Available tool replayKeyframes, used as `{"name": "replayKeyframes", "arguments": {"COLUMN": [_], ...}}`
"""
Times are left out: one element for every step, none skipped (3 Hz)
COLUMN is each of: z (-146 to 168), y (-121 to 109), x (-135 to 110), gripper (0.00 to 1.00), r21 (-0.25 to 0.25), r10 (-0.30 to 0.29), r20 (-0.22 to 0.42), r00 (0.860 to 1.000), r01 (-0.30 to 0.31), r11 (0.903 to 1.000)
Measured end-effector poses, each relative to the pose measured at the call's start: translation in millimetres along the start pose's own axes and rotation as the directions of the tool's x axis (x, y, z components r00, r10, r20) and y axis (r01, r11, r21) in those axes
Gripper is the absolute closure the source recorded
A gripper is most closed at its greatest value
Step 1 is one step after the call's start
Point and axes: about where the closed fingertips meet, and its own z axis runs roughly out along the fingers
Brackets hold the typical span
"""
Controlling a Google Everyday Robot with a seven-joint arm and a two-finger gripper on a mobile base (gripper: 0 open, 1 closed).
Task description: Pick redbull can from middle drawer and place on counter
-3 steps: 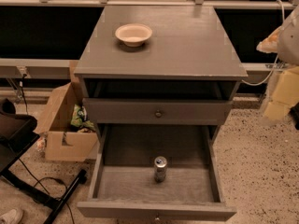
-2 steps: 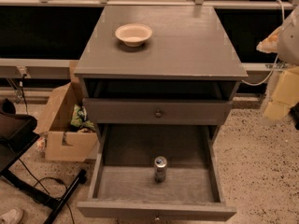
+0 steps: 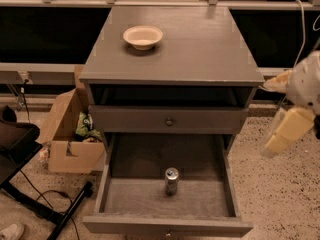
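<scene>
Lowered gripper (image 3: 274, 116) hangs right of middle drawer (image 3: 228, 181); bowl (image 3: 143, 36) on counter (image 3: 200, 49).

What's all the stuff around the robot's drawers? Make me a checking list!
Surface: grey counter, cream bowl on it.
Job's things: redbull can upright in the open middle drawer, not yet on the counter.
Clutter: open cardboard box left of the cabinet.
Hand: hand at the right edge, apart from the can.
Cables: black cable on the floor, left.
Surroundings: speckled floor.
</scene>
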Motion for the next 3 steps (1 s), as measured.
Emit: {"name": "replayKeyframes", "arguments": {"z": [63.4,115.7,158.0], "y": [8.7,16.6,30.1], "x": [21.1,22.5,21.8], "gripper": [0.0,0.0,0.0], "r21": [-0.05,-0.093,-0.145], "r10": [0.058,0.097,0.13], "r20": [0.2,0.39,0.52], "r00": [0.978,0.916,0.844], "r01": [-0.049,-0.066,-0.063], "r11": [0.9975,0.9935,0.9875]}}
